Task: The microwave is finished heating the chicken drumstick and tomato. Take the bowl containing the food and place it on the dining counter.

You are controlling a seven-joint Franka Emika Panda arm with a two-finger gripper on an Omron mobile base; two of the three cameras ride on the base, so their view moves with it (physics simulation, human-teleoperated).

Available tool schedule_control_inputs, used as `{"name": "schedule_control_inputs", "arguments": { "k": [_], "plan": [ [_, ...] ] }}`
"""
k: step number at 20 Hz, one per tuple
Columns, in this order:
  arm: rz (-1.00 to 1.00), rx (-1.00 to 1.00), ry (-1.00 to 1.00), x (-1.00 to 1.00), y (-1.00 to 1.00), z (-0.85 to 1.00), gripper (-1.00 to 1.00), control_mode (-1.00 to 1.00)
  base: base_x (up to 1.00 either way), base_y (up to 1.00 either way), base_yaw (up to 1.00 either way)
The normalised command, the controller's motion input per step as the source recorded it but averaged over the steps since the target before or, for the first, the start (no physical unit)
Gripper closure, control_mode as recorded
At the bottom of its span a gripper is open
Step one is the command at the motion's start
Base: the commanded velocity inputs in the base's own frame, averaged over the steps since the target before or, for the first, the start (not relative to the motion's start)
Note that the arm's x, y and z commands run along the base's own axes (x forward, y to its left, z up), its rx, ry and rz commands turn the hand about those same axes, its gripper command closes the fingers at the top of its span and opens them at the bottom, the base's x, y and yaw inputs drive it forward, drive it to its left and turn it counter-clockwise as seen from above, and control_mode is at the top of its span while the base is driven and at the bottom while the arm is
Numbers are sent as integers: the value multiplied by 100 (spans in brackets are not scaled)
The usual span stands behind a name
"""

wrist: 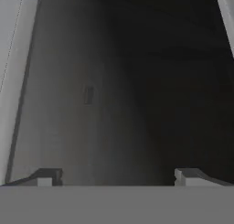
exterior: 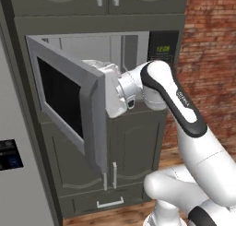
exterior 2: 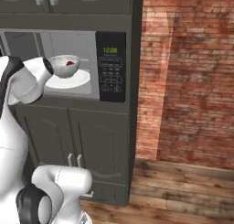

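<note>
Microwave (exterior 2: 68,65) door (exterior: 69,105) swung open; bowl (exterior 2: 64,65) with tomato (exterior 2: 69,62) inside on white turntable (exterior 2: 73,80), at nine o'clock of keypad (exterior 2: 111,67); gripper (wrist: 118,176) fingers wide apart, empty.

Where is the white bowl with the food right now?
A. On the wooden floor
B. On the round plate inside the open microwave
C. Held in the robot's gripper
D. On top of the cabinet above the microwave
B: in the right base view the bowl sits on the white turntable plate inside the microwave, whose door is swung open, with something red showing in the bowl.
</note>
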Motion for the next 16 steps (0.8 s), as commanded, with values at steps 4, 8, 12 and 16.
{"name": "schedule_control_inputs", "arguments": {
  "k": [4, 8, 12, 16],
  "plan": [
    [-4, -20, 1, 21, 100, 0, -100, -100, 0, 0, 0],
    [-4, -4, 0, 0, 22, 0, -100, -100, 0, 0, 0],
    [-21, 1, 0, 2, -89, 0, -100, -100, 0, 0, 0],
    [-34, 0, 0, 0, -100, 0, -100, -100, 0, 0, 0]
  ]
}}
